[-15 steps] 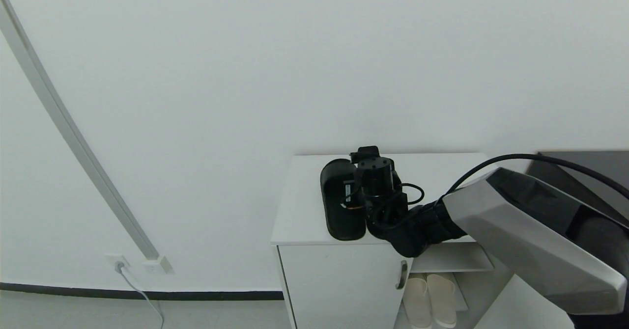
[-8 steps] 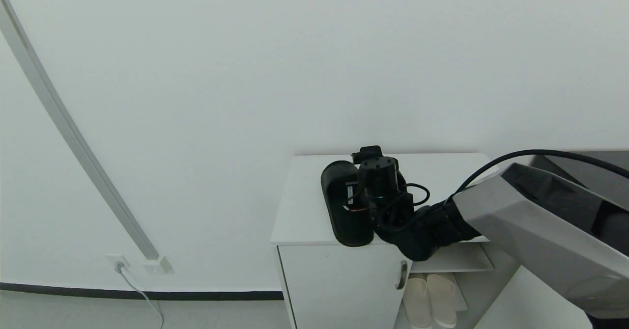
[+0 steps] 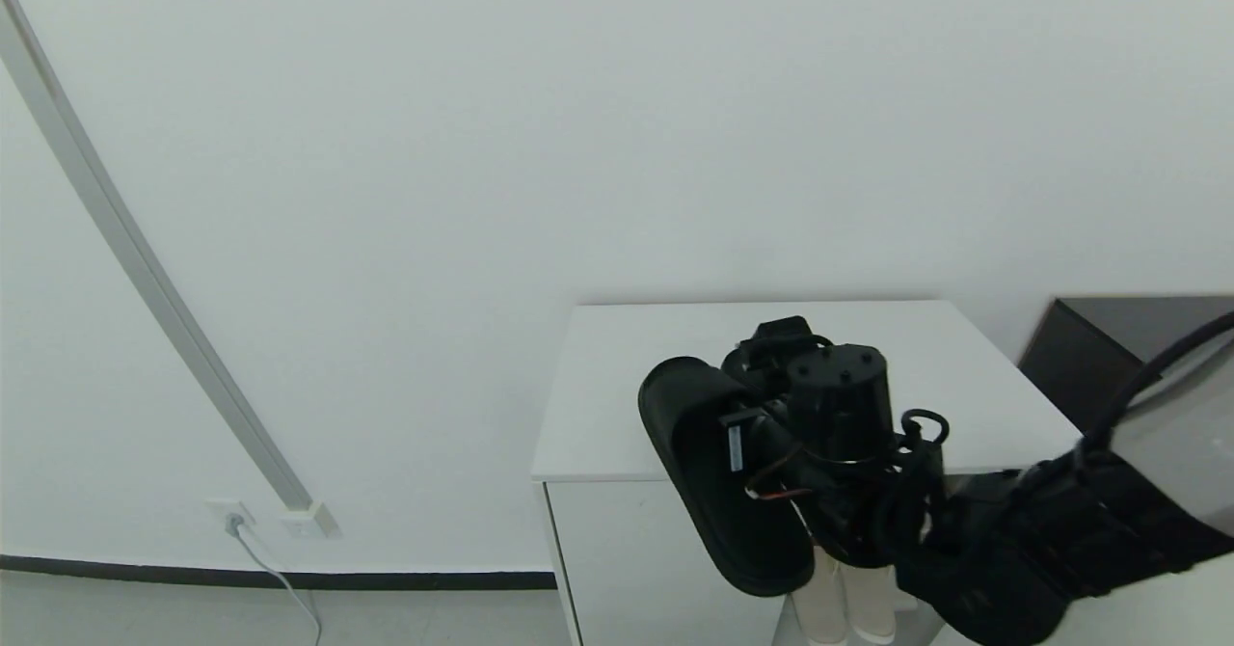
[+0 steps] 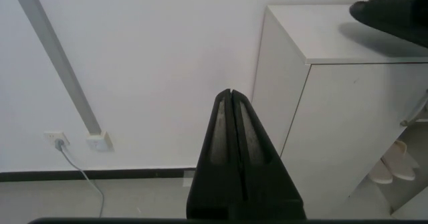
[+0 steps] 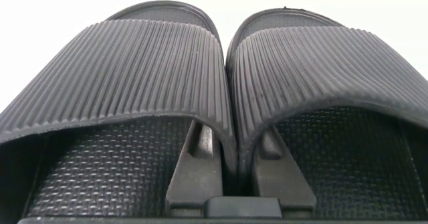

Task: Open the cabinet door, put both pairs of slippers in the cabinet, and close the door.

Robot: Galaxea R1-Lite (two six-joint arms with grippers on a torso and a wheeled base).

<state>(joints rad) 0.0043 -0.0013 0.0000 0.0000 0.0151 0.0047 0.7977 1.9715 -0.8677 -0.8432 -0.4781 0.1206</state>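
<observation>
My right gripper (image 5: 231, 177) is shut on the pair of black slippers (image 3: 718, 477), one finger under each ribbed strap (image 5: 140, 70), pinching their inner sides together. The pair hangs sole-outward in the air, before the front edge of the white cabinet (image 3: 636, 386) and over its closed left door (image 3: 627, 559). A pair of white slippers (image 3: 848, 607) lies inside the cabinet on a low shelf, and is also seen as white slippers (image 4: 393, 170) past the door handle (image 4: 418, 110). My left gripper (image 4: 231, 117) is shut and empty, low and to the cabinet's left.
A dark box-like object (image 3: 1118, 337) stands right of the cabinet. A grey conduit (image 3: 125, 241) runs down the wall to an outlet with a cable (image 3: 236, 523) near the floor. Bare floor lies left of the cabinet.
The right arm has lifted the black slippers off the cabinet top and drawn them back towards me and to the right. They now hang in front of the cabinet door.
</observation>
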